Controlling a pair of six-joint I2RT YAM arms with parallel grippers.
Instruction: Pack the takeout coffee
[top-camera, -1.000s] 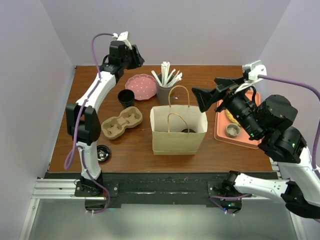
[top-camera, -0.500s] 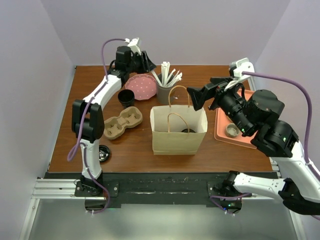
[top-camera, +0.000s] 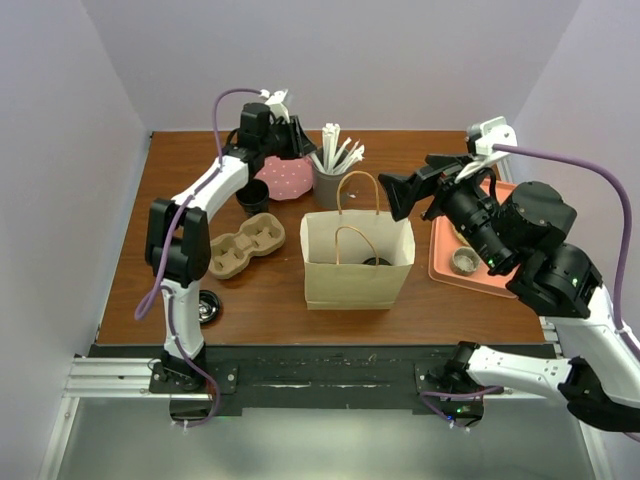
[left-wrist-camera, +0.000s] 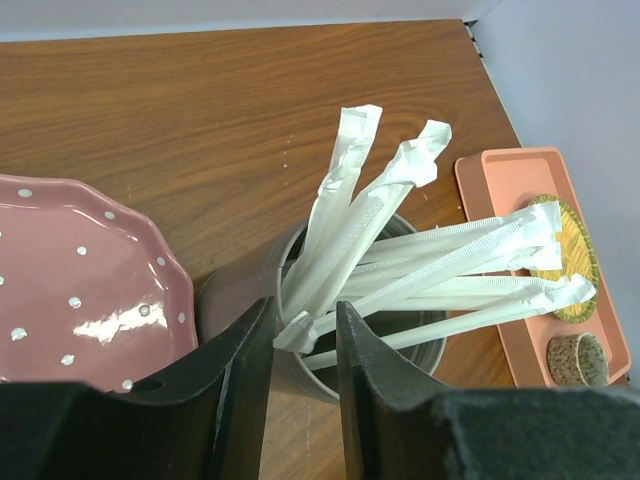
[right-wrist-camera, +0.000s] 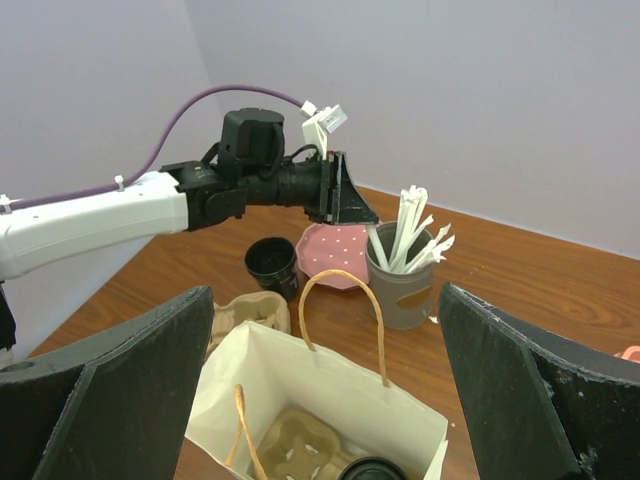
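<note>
A white paper bag (top-camera: 355, 278) stands open mid-table. Inside it lies a cardboard carrier (right-wrist-camera: 290, 445), with the black round top of a cup (top-camera: 377, 262) beside it; that top also shows in the right wrist view (right-wrist-camera: 372, 468), its side hidden. My right gripper (top-camera: 420, 185) hangs wide open and empty above the bag (right-wrist-camera: 300, 375). My left gripper (top-camera: 298, 143) is at the grey holder (left-wrist-camera: 235, 300) of wrapped straws (left-wrist-camera: 400, 270). Its fingers (left-wrist-camera: 240, 370) stand slightly apart, with one straw's end between them.
A lidless black cup (top-camera: 252, 195), a pink dotted plate (top-camera: 283, 172) and a second cardboard carrier (top-camera: 243, 245) sit left of the bag. A loose black lid (top-camera: 206, 307) lies near the front left. An orange tray (top-camera: 440, 255) with small items is on the right.
My left gripper has moved right, from behind the plate to the straw holder. My right gripper has shifted slightly and stays open above the bag.
</note>
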